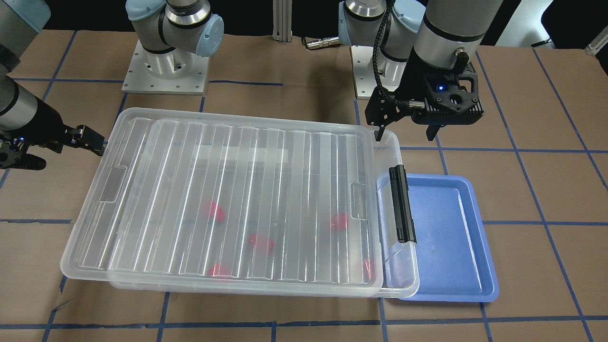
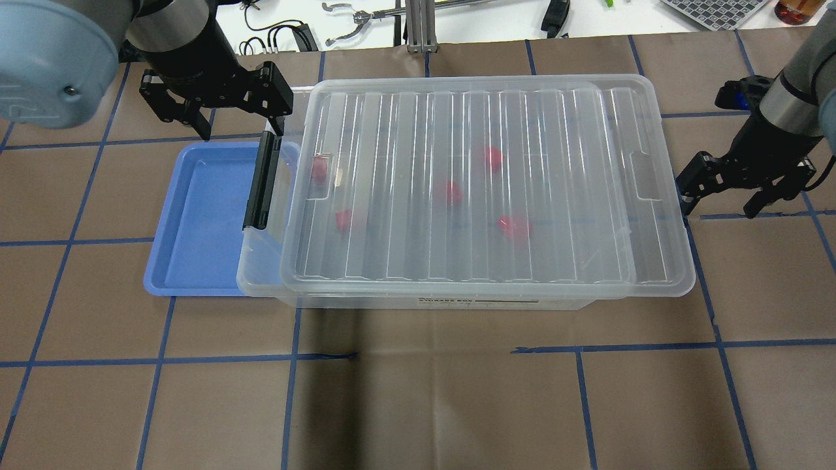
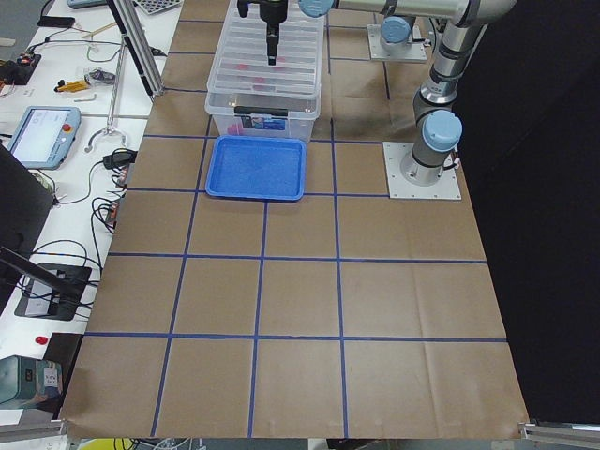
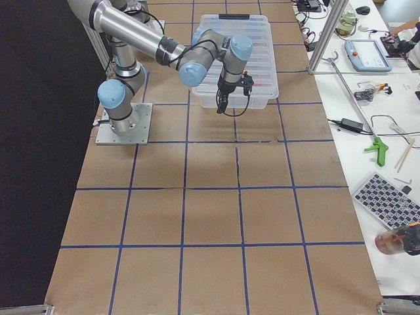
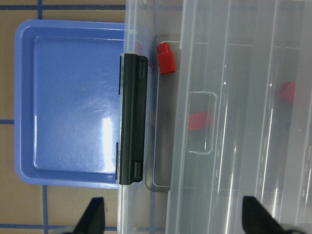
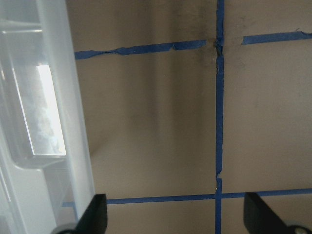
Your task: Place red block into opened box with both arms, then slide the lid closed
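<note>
The clear box [image 2: 261, 261] holds several red blocks, among them one [image 2: 450, 192] near its middle. The ribbed lid [image 2: 555, 163] lies on top, shifted toward my right and overhanging that end, so a narrow strip by the black latch [image 2: 261, 179] is uncovered. In the left wrist view one red block [image 5: 165, 57] shows in that strip. My left gripper [image 2: 238, 121] hangs open above the box's latch-end corner, holding nothing. My right gripper [image 2: 718, 207] stands open just off the lid's overhanging end, and the right wrist view shows the lid edge [image 6: 44, 122] beside it.
A blue tray [image 2: 196, 215] lies against the latch end, partly under the box. The arm bases [image 1: 164, 71] stand behind the box on brown paper with blue tape lines. Benches with tools and cables run along the table's far side [image 2: 392, 19].
</note>
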